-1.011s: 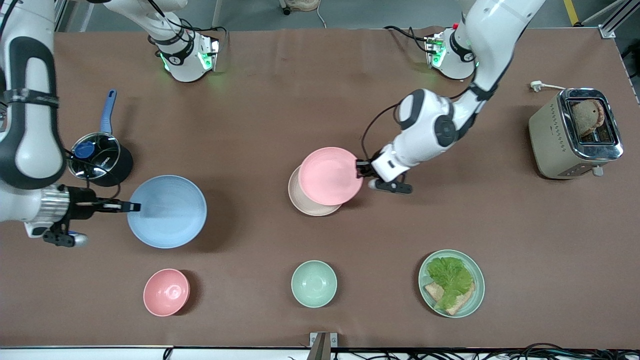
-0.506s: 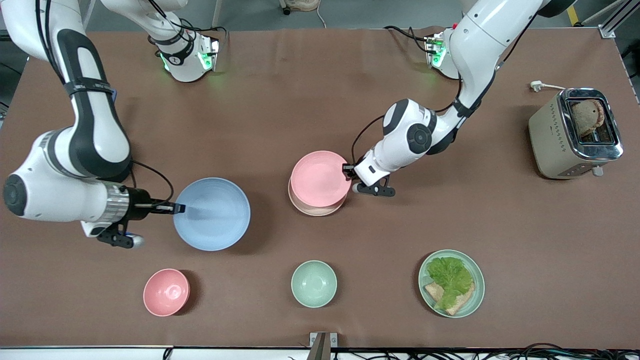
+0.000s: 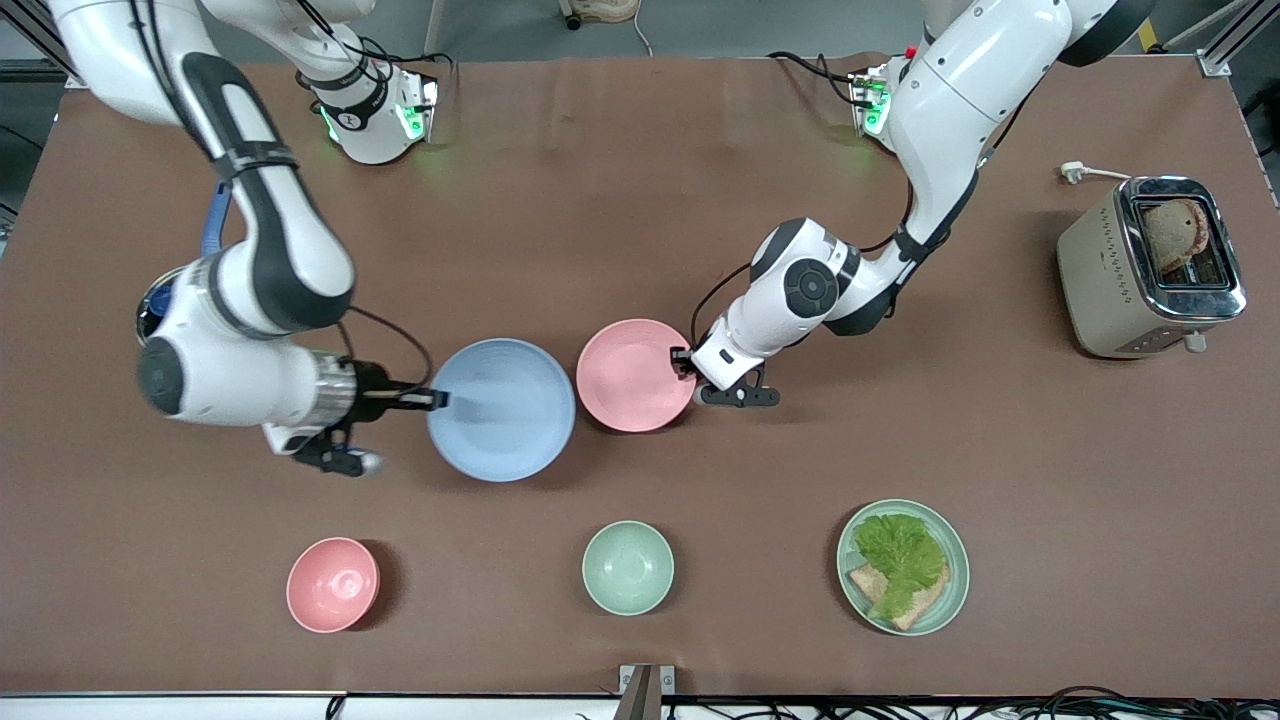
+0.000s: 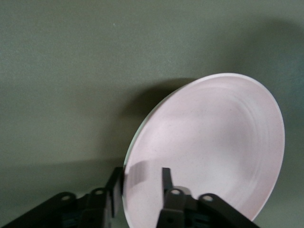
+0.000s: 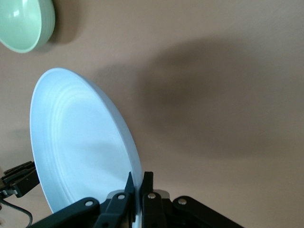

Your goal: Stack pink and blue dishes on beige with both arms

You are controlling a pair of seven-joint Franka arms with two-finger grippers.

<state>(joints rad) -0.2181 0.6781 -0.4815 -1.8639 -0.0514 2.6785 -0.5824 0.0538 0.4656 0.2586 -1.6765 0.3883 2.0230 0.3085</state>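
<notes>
The pale pink plate (image 3: pixel 635 375) lies flat in the middle of the table and covers the beige plate, which is hidden under it. My left gripper (image 3: pixel 682 362) is at that plate's rim on the left arm's side. In the left wrist view the left gripper (image 4: pixel 141 173) is open, one finger under the pink plate (image 4: pixel 213 142) and one above it with a clear gap. My right gripper (image 3: pixel 440 400) is shut on the rim of the light blue plate (image 3: pixel 500 410), holding it level well above the table beside the pink one. The right wrist view shows the right gripper (image 5: pixel 139 176) pinching the blue plate (image 5: pixel 80 147).
A small pink bowl (image 3: pixel 333 585), a mint bowl (image 3: pixel 627 567) and a mint plate with lettuce and bread (image 3: pixel 940 600) stand near the front camera. A toaster (image 3: pixel 1150 265) is at the left arm's end. A pot with a blue handle (image 3: pixel 214 222) is partly hidden by the right arm.
The right arm carried the blue plate from the right arm's end to just beside the pink plate. The left arm brought the pink plate over the beige plate, which no longer shows.
</notes>
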